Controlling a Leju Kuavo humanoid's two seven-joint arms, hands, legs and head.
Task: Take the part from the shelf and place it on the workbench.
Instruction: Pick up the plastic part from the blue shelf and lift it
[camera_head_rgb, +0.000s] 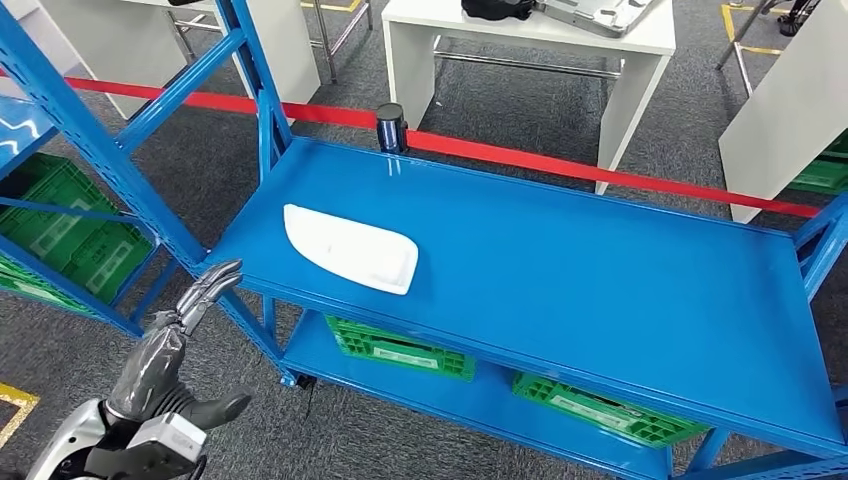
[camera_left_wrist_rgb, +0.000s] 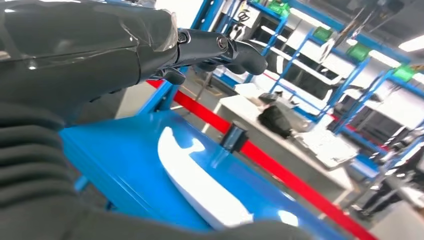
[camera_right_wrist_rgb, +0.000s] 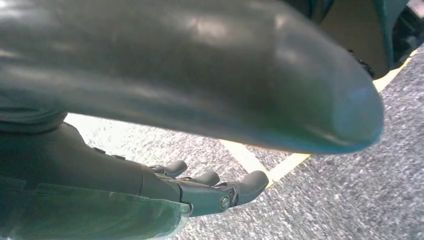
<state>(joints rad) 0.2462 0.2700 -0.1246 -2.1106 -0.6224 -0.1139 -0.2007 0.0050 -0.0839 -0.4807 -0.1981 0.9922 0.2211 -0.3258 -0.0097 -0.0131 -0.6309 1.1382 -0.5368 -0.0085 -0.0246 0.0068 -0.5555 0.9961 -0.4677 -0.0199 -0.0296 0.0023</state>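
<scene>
Lying flat on the blue shelf (camera_head_rgb: 600, 270) near its left end and close to the front edge, the white part (camera_head_rgb: 350, 248) has nothing touching it. The left hand (camera_head_rgb: 175, 335) hovers off the shelf's front left corner, well short of the part, its fingers (camera_head_rgb: 212, 285) stretched out toward it and holding nothing. The right hand (camera_right_wrist_rgb: 200, 192) hangs over grey carpet (camera_right_wrist_rgb: 360, 200) with a yellow line (camera_right_wrist_rgb: 265, 165), fingers loosely extended, also holding nothing.
</scene>
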